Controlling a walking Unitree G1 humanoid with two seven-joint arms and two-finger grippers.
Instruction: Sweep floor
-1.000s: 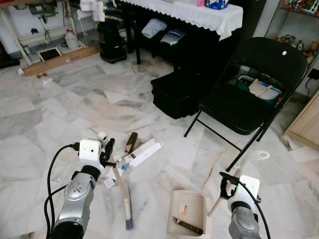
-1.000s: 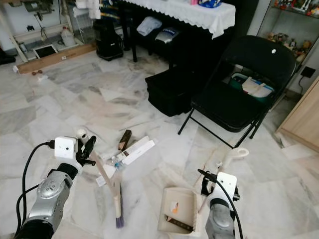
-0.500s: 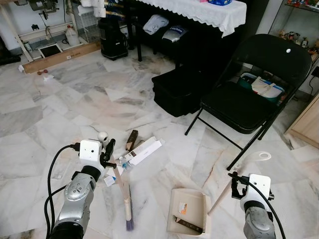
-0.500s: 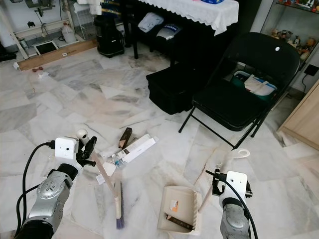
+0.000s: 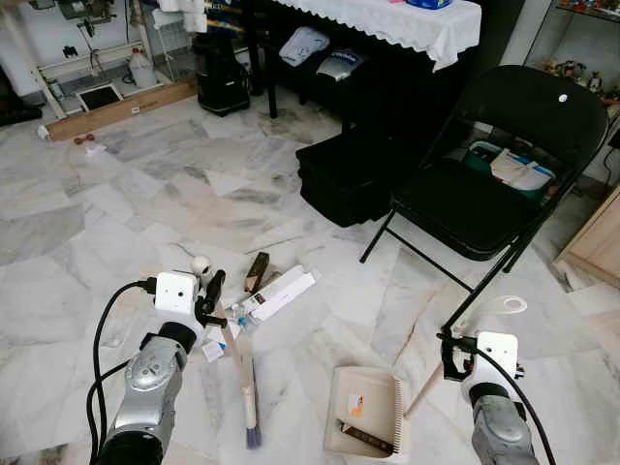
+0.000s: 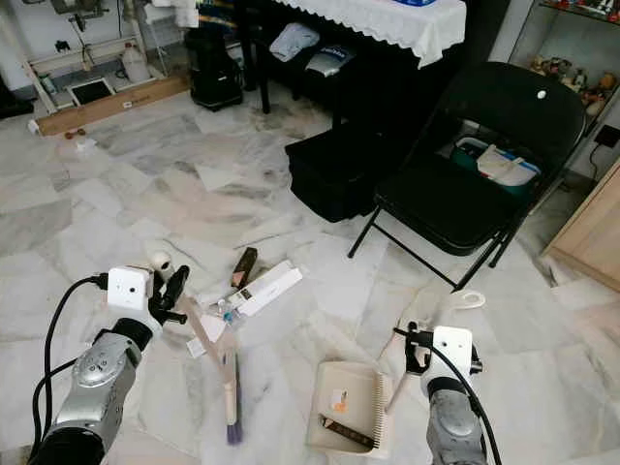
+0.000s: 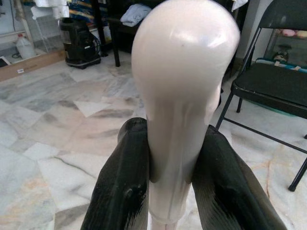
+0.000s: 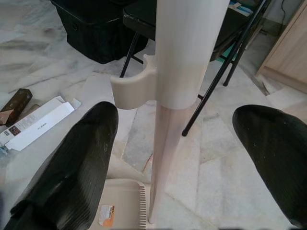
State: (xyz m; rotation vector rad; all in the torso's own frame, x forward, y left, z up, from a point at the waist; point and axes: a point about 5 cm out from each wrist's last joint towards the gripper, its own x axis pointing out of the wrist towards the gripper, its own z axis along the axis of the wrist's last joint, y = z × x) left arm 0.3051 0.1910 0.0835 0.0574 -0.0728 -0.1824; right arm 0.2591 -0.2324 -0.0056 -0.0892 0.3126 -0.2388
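My right gripper [image 8: 182, 158] has let go of the dustpan [image 5: 366, 412] handle, fingers now wide. My left gripper [image 7: 175, 191] still clamps the broom [image 5: 244, 373] beside the litter, so sweeping can start.

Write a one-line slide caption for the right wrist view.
Right gripper open around the dustpan handle, above the dustpan on the marble floor.
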